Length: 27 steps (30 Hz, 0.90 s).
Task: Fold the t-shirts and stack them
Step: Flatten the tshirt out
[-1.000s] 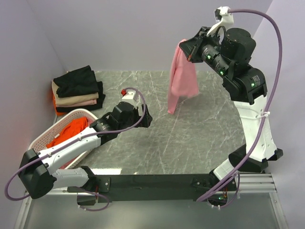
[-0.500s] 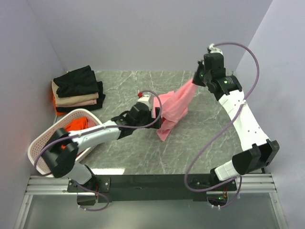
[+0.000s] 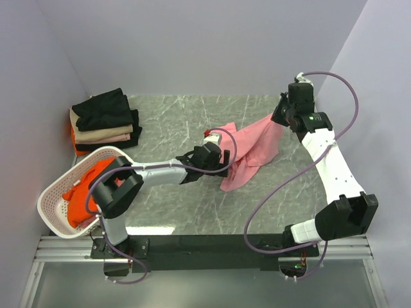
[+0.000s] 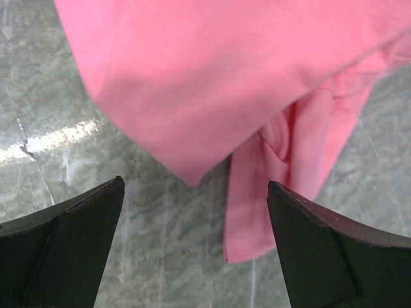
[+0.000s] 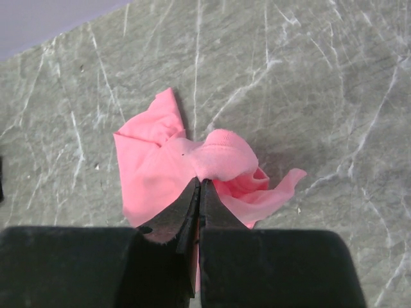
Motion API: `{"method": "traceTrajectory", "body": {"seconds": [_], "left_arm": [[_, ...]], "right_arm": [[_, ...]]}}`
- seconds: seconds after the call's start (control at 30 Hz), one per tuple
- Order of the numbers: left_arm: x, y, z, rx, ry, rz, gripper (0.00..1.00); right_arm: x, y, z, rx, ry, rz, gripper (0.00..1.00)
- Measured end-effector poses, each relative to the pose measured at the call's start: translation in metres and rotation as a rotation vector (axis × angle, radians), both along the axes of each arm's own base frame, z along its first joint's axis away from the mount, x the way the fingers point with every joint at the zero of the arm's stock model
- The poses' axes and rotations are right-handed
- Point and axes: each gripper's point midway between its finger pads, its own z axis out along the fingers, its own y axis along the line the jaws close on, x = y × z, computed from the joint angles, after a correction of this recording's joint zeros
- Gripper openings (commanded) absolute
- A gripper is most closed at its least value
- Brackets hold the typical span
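The right tool (image 5: 198, 185) pinches the bunched pink shirt (image 3: 253, 149); the left tool (image 4: 196, 192), spread, faces its lower edge. Risk: grabbing doubled layers leaves it twisted on the table (image 3: 173, 119).

I see a grey marbled desk (image 3: 173, 205) filling the middle of the frame. Plain lavender walls (image 3: 192, 45) close it in at top, left and right. Light glares at lower left.

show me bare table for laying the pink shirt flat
Free: marble between the folded stack and the pink shirt, and the near strip below the shirt. Crowded: left edge with stack and basket; centre, at the left hand.
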Motion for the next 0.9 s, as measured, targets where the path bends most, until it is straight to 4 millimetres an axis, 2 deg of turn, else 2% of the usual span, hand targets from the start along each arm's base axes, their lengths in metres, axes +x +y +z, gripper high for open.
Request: {"method": "traceTrajectory", "body": {"seconds": [0.13, 0.23, 0.27, 0.33, 0.37, 0.43, 0.47, 0.63, 0.73, 0.83, 0.9], "left_arm": [[0.008, 0.001, -0.012, 0.033, -0.005, 0.033, 0.92], [0.011, 0.000, -0.022, 0.052, 0.002, 0.041, 0.71], [0.012, 0.001, -0.026, 0.060, 0.004, 0.043, 0.57], [0.013, 0.003, -0.031, 0.079, 0.003, 0.049, 0.45], [0.013, 0.005, -0.032, 0.087, 0.000, 0.054, 0.32], [0.016, 0.006, -0.032, 0.097, -0.011, 0.058, 0.14], [0.018, 0.007, -0.031, 0.102, -0.020, 0.061, 0.00], [0.028, 0.010, -0.022, 0.139, -0.070, 0.076, 0.00], [0.029, 0.020, -0.013, 0.177, -0.095, 0.085, 0.01], [0.026, 0.031, 0.012, 0.194, -0.120, 0.082, 0.01], [0.021, 0.038, 0.048, 0.168, -0.157, 0.074, 0.01]], "right_arm": [[-0.005, 0.003, 0.002, 0.015, -0.016, 0.016, 0.00], [-0.008, 0.004, -0.002, 0.022, -0.015, 0.026, 0.00], [-0.009, 0.005, -0.004, 0.024, -0.011, 0.030, 0.00], [-0.011, 0.006, -0.006, 0.027, -0.006, 0.036, 0.00], [-0.011, 0.006, -0.007, 0.028, -0.005, 0.037, 0.00], [-0.013, 0.006, -0.007, 0.028, -0.005, 0.039, 0.00], [-0.014, 0.006, -0.007, 0.027, -0.007, 0.041, 0.00], [-0.021, 0.005, 0.004, 0.025, -0.034, 0.051, 0.00], [-0.031, 0.003, 0.015, 0.016, -0.057, 0.058, 0.00], [-0.045, 0.001, 0.029, 0.011, -0.085, 0.063, 0.00], [-0.058, -0.002, 0.041, 0.006, -0.112, 0.064, 0.00]]}}
